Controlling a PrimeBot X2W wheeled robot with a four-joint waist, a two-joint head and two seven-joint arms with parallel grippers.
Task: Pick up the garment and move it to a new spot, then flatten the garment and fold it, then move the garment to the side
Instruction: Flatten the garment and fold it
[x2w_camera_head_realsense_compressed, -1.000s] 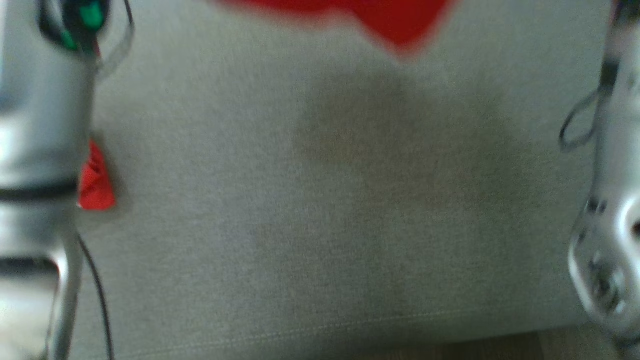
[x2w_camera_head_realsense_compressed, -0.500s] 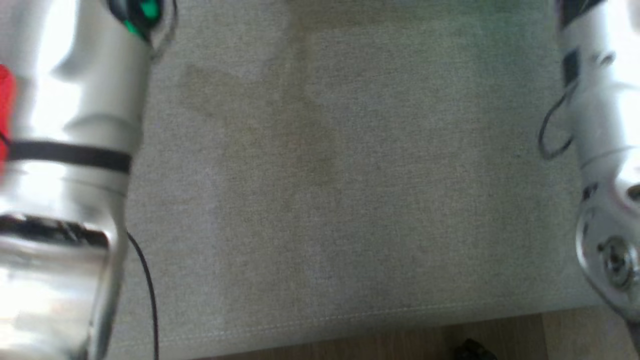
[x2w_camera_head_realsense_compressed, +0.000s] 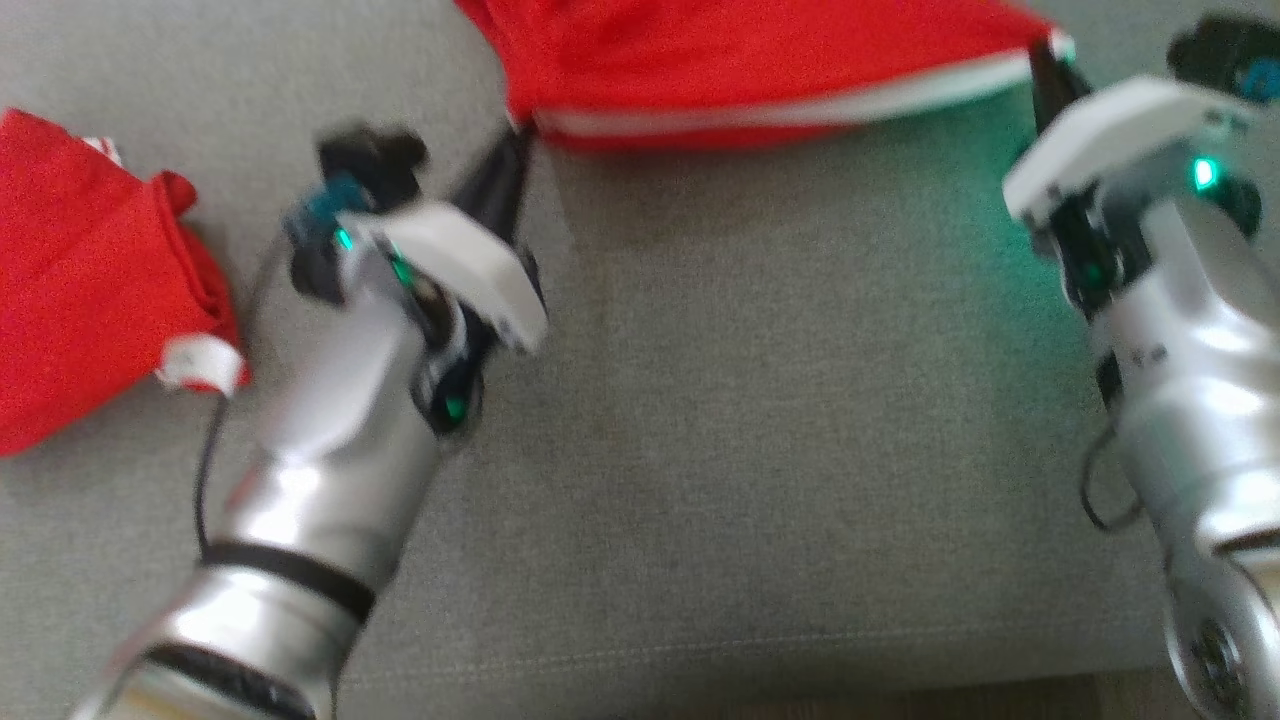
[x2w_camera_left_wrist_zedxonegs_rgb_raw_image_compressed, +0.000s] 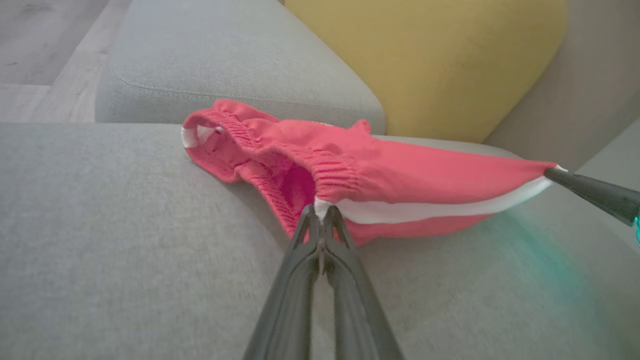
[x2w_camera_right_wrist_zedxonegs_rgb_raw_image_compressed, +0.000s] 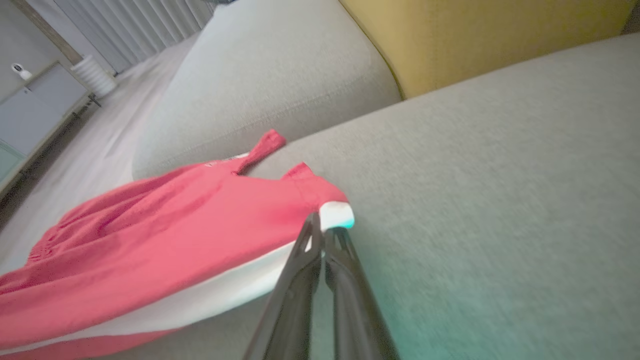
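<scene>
You've got the shorts (x2w_camera_head_realsense_compressed: 760, 60) at both ends. L end effector (x2w_camera_head_realsense_compressed: 515, 150) is pinched tight on the waistband (x2w_camera_left_wrist_zedxonegs_rgb_raw_image_compressed: 330, 175) end of the white stripe (x2w_camera_left_wrist_zedxonegs_rgb_raw_image_compressed: 440, 207). R end effector (x2w_camera_head_realsense_compressed: 1043, 60) is pinched tight on the hem end. Both wrist views show the jaws closed right down on fabric, no gap.

Shorts lie across the top centre of the head frame, long axis left-right in frame. The stripe edge is drawn fairly straight btw the two tips, and the rest of the cloth runs off the top edge, away from you. The body rests on the seat (x2w_camera_head_realsense_compressed: 780, 420); the gripped edge looks a touch lifted, can't be sure. Neither arm is nearer, each owns one end, so any pull has to be matched L and R or the stripe goes slack or skews.

Free room is below the shorts in frame: bare grey woven seat, soft, w/ a seam near the bottom edge.

Watch the other red cloth (x2w_camera_head_realsense_compressed: 90, 270) at mid-left of frame, just beside the L forearm (x2w_camera_head_realsense_compressed: 330, 420).

A yellow cushion (x2w_camera_left_wrist_zedxonegs_rgb_raw_image_compressed: 425, 60) sits behind the shorts in the L wrist view, upper right. Pale floor (x2w_camera_left_wrist_zedxonegs_rgb_raw_image_compressed: 45, 50) shows upper left there.
</scene>
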